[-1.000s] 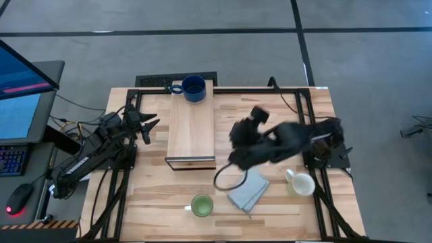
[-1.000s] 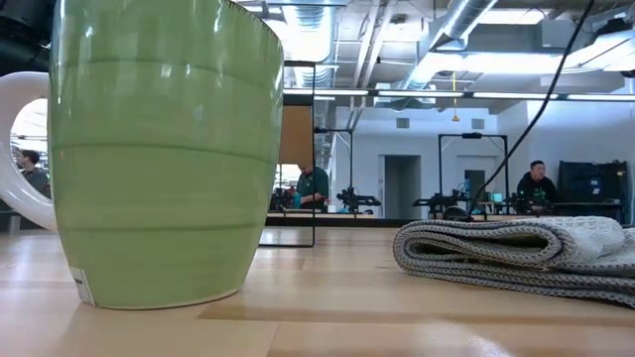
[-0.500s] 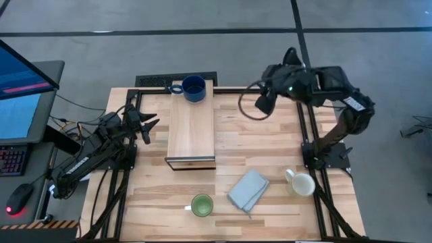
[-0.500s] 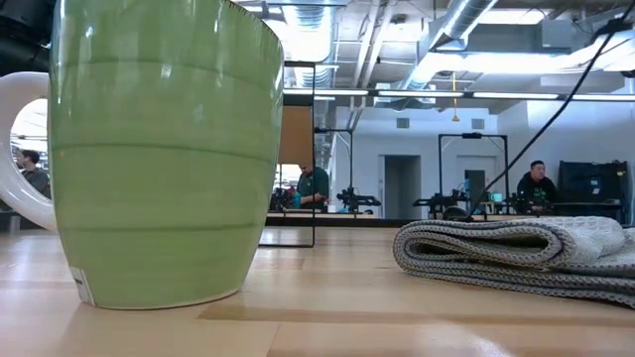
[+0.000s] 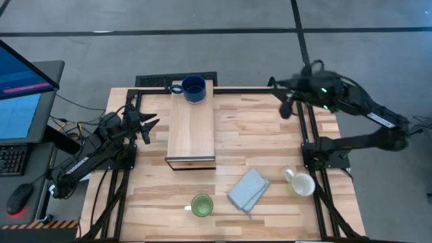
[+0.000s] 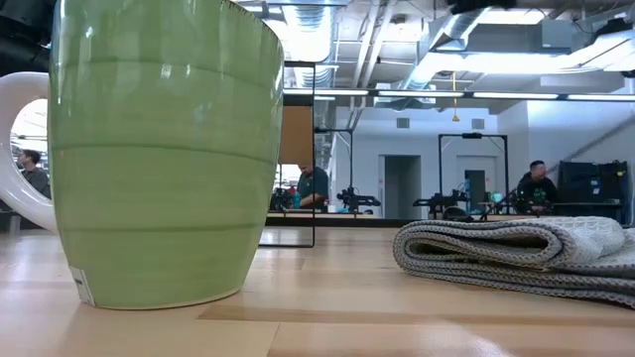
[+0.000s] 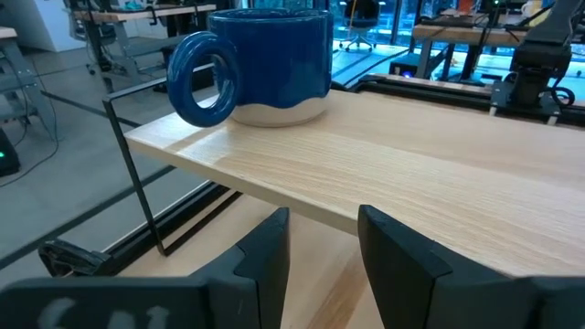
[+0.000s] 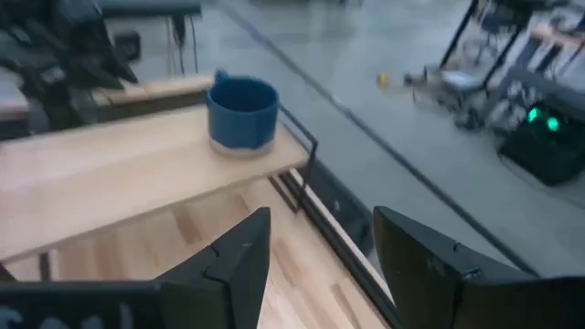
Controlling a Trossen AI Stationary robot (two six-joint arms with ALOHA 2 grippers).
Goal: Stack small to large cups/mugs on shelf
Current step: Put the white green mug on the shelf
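Note:
The dark blue mug (image 5: 194, 88) stands on the far end of the light-wood shelf (image 5: 192, 131); it also shows in the left wrist view (image 7: 265, 64) and the right wrist view (image 8: 242, 111). The light green mug (image 5: 202, 205) stands upright near the table's front edge, and fills the left of the low view (image 6: 164, 149). The white mug (image 5: 302, 183) stands at the near right. My left gripper (image 5: 145, 127) waits open just left of the shelf, nothing between its fingers (image 7: 320, 242). My right gripper (image 5: 287, 104) hangs open in the air over the table's far right corner, empty (image 8: 320, 247).
A folded grey-blue cloth (image 5: 248, 190) lies between the green and white mugs, and shows in the low view (image 6: 516, 253). Black frame rails (image 5: 307, 128) run along the table's left and right sides. People sit at desks in the room behind.
My right gripper has swung from high over the table's middle, near the cloth, toward the far edge and then on to the far right corner, turning as it went. It has stayed open and empty. The mugs, the cloth and my left arm have kept still.

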